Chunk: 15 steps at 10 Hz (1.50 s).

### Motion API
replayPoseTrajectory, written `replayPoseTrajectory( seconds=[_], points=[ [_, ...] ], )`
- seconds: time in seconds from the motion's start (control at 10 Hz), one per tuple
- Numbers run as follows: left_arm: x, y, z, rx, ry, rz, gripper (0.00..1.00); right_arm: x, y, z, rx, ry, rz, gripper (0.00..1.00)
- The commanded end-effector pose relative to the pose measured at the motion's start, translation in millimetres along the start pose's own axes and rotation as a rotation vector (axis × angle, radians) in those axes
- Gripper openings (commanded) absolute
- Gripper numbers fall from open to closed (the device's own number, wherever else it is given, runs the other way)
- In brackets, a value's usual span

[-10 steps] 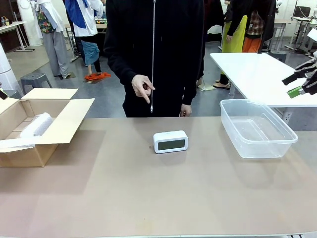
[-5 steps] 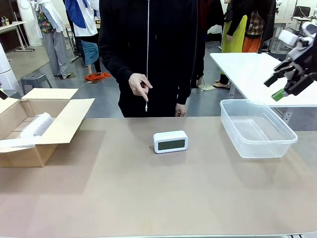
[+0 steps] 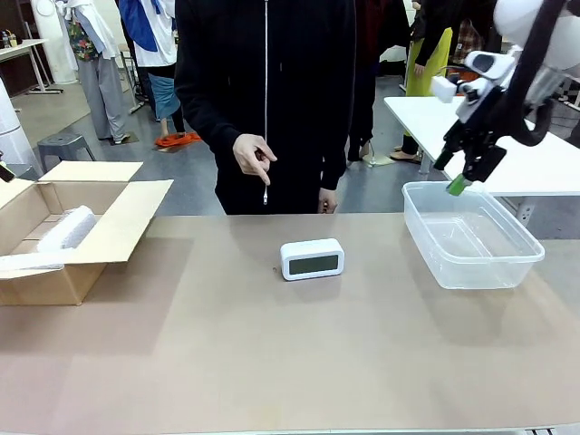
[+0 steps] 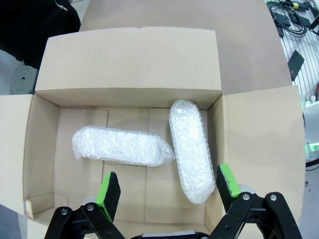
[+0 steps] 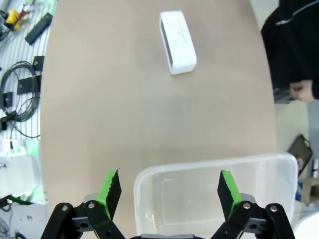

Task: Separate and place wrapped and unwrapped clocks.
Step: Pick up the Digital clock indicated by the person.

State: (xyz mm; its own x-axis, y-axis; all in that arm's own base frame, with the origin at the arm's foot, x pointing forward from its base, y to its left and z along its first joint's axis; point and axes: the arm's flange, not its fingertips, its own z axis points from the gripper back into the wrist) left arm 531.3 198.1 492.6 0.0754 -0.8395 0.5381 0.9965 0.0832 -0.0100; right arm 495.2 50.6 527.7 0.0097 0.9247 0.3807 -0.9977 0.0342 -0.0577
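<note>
**A:** What do you have in front of you, biggest first?

**B:** You have the brown bench (image 3: 272,362) running across the front view, with a person in a black zipped top standing at its far edge, one hand (image 3: 252,156) held up at the waist with a finger pointing down. At your left sits the open cardboard box (image 3: 109,227); at your right, the clear plastic tub (image 3: 471,237), with nothing in it.

**A:** And the arms?

**B:** Your right pincer (image 3: 464,174) hangs in the air over the tub's far rim, fingers spread wide, holding nothing. Your left pincer (image 4: 167,191) hovers above the box, likewise spread and holding nothing.

**A:** Where are the clocks?

**B:** Your two wrapped bundles lie on the box floor: one bubble-wrap bundle (image 4: 120,146) crosswise, the other bundle (image 4: 190,149) lengthwise beside it, their near ends touching or almost so. The bare white clock (image 3: 312,259) stands near the middle of the bench, screen facing you, well apart from both box and tub.
</note>
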Motion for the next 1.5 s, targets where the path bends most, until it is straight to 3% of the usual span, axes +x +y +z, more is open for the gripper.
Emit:
replayPoseTrajectory(
  seconds=[0.0, 0.4, 0.7, 0.9, 1.4],
  points=[
    [-1, -1, 1, -0.002, 0.009, 0.0, 1.0, 30, -2, -26, 0.016, 0.055, 0.035, 1.0],
    [-1, -1, 1, -0.002, 0.009, 0.0, 1.0, 90, 2, -76, 0.072, 0.06, 0.151, 1.0],
    [-1, -1, 1, -0.002, 0.009, 0.0, 1.0, 126, 2, -110, -0.002, -0.021, 0.199, 1.0],
    [-1, -1, 1, -0.002, 0.009, 0.0, 1.0, 134, 0, -127, -0.023, -0.066, 0.215, 1.0],
    [-1, -1, 1, -0.002, 0.009, 0.0, 1.0, 127, -3, -171, 0.104, -0.018, 0.165, 1.0]
  ],
)
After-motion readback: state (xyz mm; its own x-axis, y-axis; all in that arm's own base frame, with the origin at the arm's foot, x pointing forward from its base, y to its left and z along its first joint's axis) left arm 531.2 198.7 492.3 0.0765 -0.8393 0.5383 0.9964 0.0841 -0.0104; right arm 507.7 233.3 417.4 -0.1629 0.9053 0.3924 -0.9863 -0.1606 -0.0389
